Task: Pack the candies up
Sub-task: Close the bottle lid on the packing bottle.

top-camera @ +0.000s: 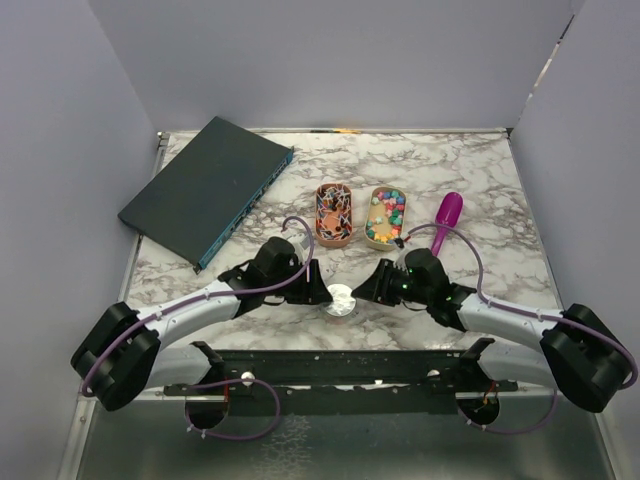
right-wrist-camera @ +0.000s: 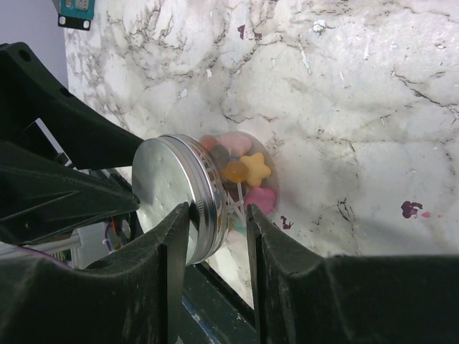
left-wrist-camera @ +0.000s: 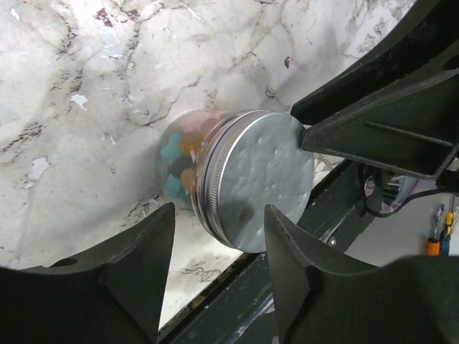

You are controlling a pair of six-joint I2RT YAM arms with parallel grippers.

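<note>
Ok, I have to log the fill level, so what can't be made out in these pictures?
Jar fill level: top view, the lid covers it; wrist views show only part of the glass past the lid.
Left pincer touching the lid or not: left wrist view, its fingers overlap the lid.
Candies in the trays: top view, too small to count.

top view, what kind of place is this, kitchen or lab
Most likely a robot test bench, not a kitchen: plain grey walls box in a marble-look tabletop, a left arm and right arm mount at its near edge, and candy tubs, a jar and a purple scoop sit out.
</note>
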